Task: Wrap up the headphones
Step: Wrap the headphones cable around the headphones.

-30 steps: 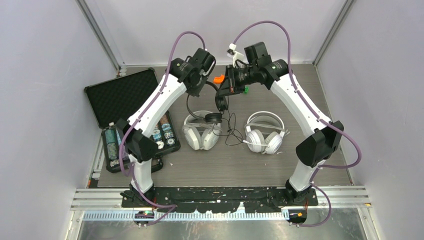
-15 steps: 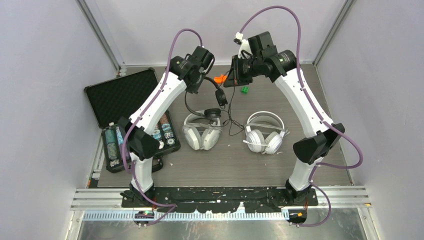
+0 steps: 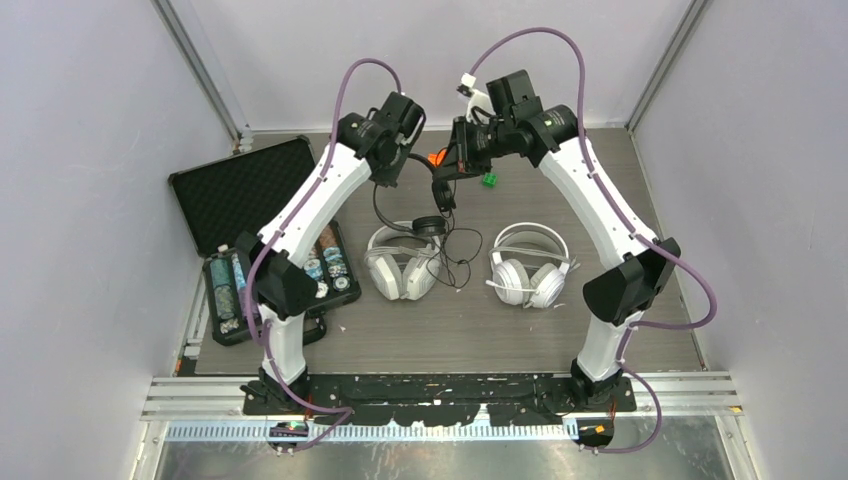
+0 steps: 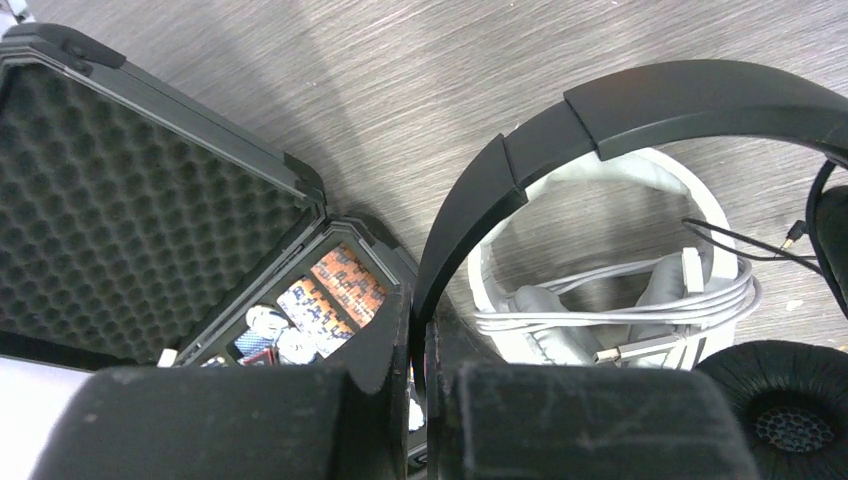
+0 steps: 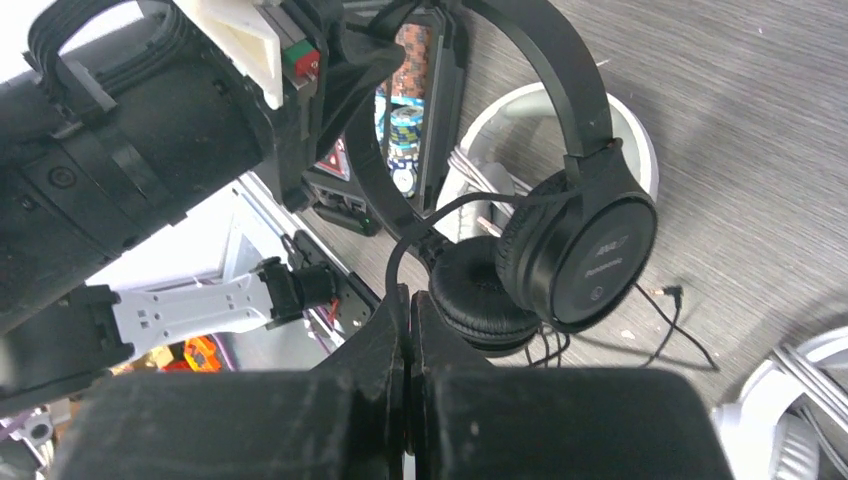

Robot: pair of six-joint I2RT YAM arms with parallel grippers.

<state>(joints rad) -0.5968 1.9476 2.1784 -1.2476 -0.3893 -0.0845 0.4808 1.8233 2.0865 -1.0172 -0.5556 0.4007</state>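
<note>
The left fingers are pressing together on the band of the black headset, low in the middle of the left wrist view, and the band is arching away to the upper right. The right fingers are also squeezing shut, pinching the black cable at their tips in the lower middle of the right wrist view. The headset's two ear cups are hanging just beyond them, right of centre. In the top view the black headset is hanging between the two arms in the upper middle of the frame. One cup is sitting high by the right fingers and the other lower, over the top of the grey headset; whether they are touching is unclear. The cable is trailing in loose loops onto the desk between the grey headset and the white headset, both lying flat at centre. An open case holding chips is sitting at the left.
</note>
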